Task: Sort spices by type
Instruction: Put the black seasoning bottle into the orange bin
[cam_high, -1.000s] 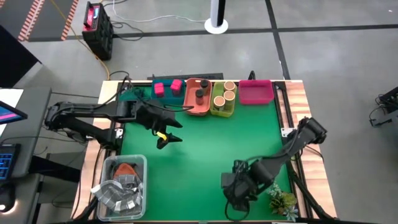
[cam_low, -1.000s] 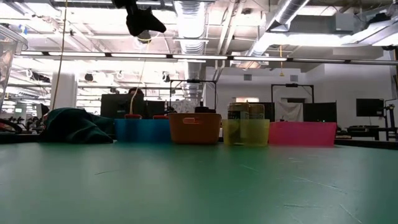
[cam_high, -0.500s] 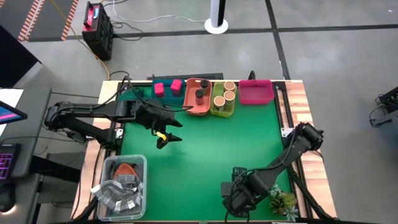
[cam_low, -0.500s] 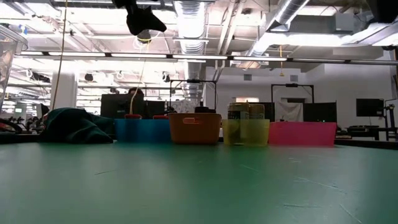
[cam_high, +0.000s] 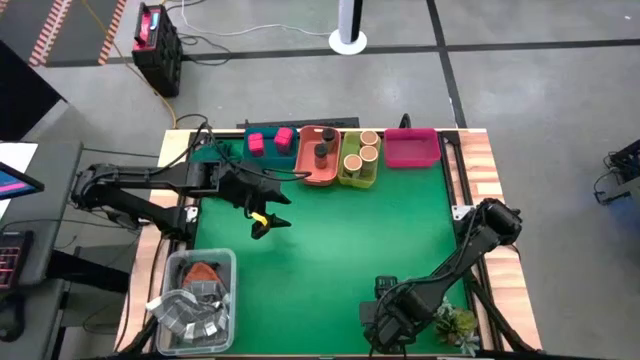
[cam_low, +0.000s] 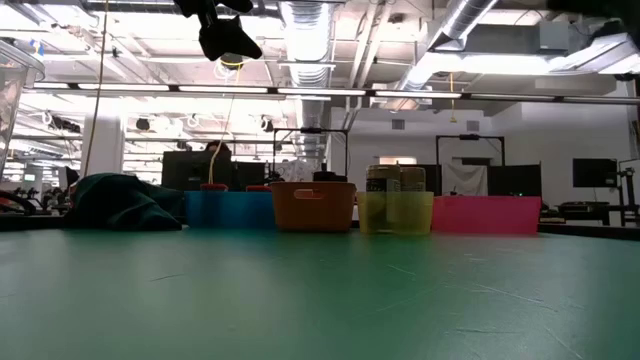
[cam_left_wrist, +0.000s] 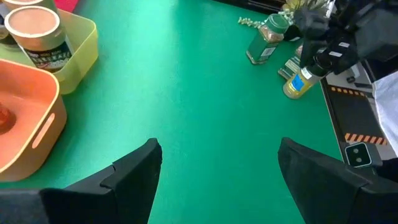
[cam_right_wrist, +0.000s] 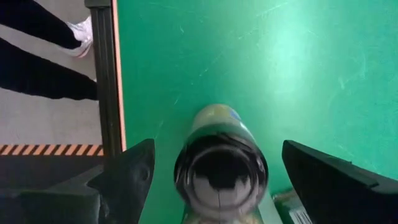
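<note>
The left end effector (cam_high: 262, 222) hangs with fingers spread wide and nothing between them, above the tabletop (cam_high: 330, 240) just in front of the trays lined along its far edge. At the near right corner the right end effector (cam_high: 385, 318), also wide, straddles a dark-lidded jar (cam_right_wrist: 221, 163) standing upright by the near edge. To grip well, I judge it should centre on the jar's body before closing, so it cannot tip over.

- left gripper (cam_high: 262, 222): fingers spread apart, raised above the table's left-middle, arm reaching in from left edge
- right gripper (cam_high: 385, 322): fingers wide, low at near-right edge, arm folded
</note>
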